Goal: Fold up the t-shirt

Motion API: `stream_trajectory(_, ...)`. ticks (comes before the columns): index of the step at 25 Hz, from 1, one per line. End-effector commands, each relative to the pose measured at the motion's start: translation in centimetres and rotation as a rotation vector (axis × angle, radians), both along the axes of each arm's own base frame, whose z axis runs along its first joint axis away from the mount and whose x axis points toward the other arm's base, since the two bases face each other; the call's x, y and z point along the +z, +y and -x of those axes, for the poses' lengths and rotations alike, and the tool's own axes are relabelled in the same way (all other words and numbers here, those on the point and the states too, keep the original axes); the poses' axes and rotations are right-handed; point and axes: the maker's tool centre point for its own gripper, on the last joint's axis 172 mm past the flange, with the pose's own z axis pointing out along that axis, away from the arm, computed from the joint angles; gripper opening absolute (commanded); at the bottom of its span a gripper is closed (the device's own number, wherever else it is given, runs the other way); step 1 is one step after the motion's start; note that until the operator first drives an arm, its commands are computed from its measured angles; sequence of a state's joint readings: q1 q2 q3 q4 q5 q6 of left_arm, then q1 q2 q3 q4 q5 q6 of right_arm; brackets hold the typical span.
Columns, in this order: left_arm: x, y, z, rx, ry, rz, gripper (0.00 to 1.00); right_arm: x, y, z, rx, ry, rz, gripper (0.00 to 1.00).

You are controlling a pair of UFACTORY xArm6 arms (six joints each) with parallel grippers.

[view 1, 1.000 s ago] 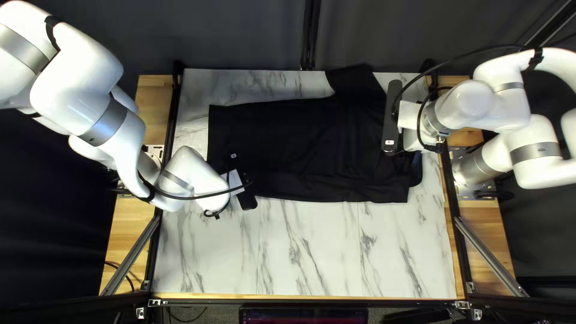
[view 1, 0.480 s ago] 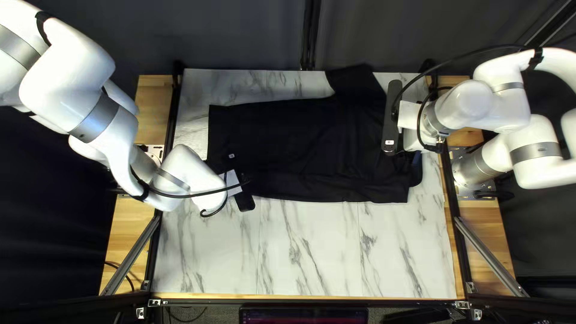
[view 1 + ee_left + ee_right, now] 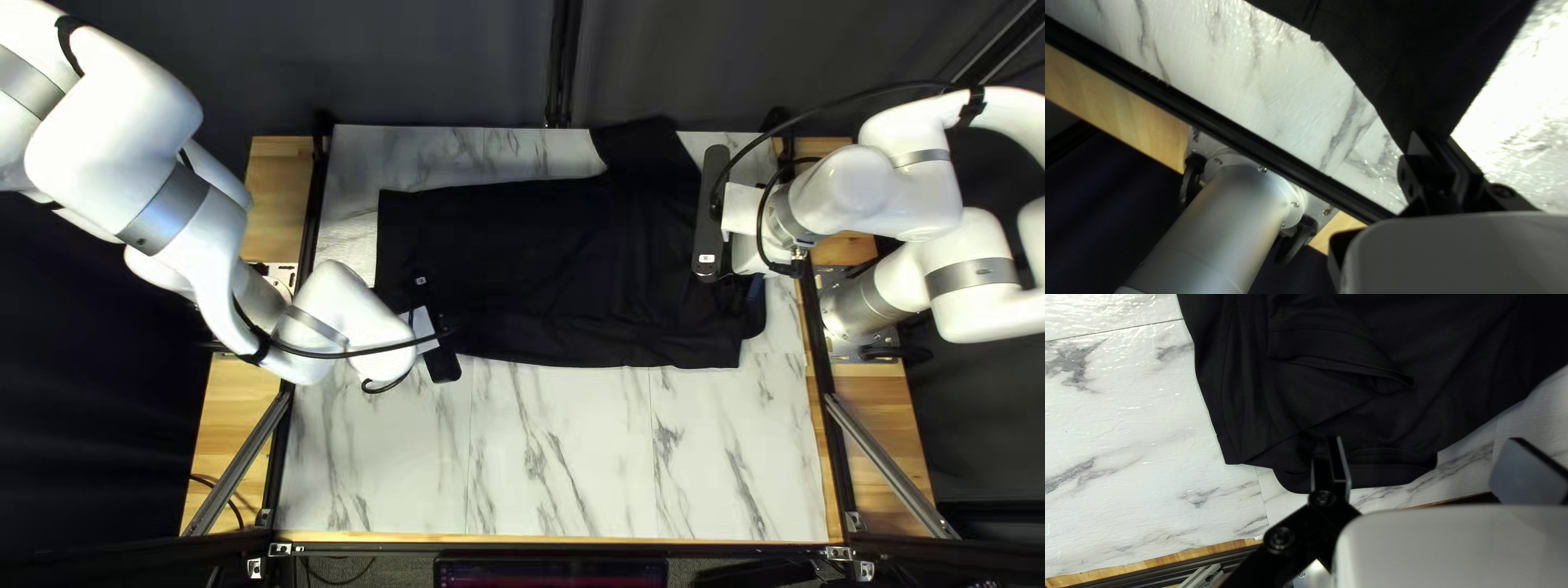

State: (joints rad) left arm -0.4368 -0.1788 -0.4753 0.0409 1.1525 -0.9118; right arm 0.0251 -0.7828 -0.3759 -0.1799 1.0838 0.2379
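The black t-shirt (image 3: 544,267) lies across the table, its lower left part under my left gripper (image 3: 432,335). In the left wrist view the cloth (image 3: 1421,65) narrows to a point between the fingers of my left gripper (image 3: 1433,146), which is shut on it. Over the shirt's right end is my right gripper (image 3: 711,212), its fingertips hidden from above. The right wrist view shows my right gripper (image 3: 1429,463) wide open, one finger over the cloth beside the collar (image 3: 1388,471), the other beyond the shirt's edge. A folded sleeve (image 3: 1323,343) lies ahead.
Bare marble-patterned tabletop (image 3: 566,457) stretches in front of the shirt. Another sleeve (image 3: 648,142) points toward the far edge. Black rails (image 3: 303,316) run along the table's sides, and my left arm's base (image 3: 1235,212) stands beyond one.
My left gripper has shifted slightly to the left in the top left view, and its arm has drawn back a little. The right arm and most of the shirt look unmoved.
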Motion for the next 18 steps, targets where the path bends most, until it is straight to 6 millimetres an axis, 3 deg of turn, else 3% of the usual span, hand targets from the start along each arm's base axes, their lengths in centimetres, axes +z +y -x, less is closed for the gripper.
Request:
stream_trajectory(1,-0.4,-0.7,0.8,0.006,0.013,-0.002,0.00,0.0,0.0,0.0,0.000,0.000,0.000,1.00)
stream_trajectory(2,-0.3,-0.9,0.7,0.004,0.014,-0.001,0.32,0.0,0.0,0.0,0.000,0.000,0.000,1.00)
stream_trajectory(3,-0.1,-1.4,0.5,-0.001,0.014,0.000,0.97,0.0,0.0,0.0,0.000,0.000,0.000,1.00)
stream_trajectory(10,2.5,-2.1,-1.6,-0.055,-0.013,0.024,1.00,0.0,0.0,0.0,0.000,0.000,0.000,1.00)
stream_trajectory(15,3.7,-0.1,-3.9,-0.083,-0.044,0.052,1.00,0.0,0.0,0.0,0.000,0.000,0.000,1.00)
stream_trajectory(18,3.8,2.1,-6.8,-0.134,-0.099,0.097,1.00,0.0,0.0,0.0,0.000,0.000,0.000,1.00)
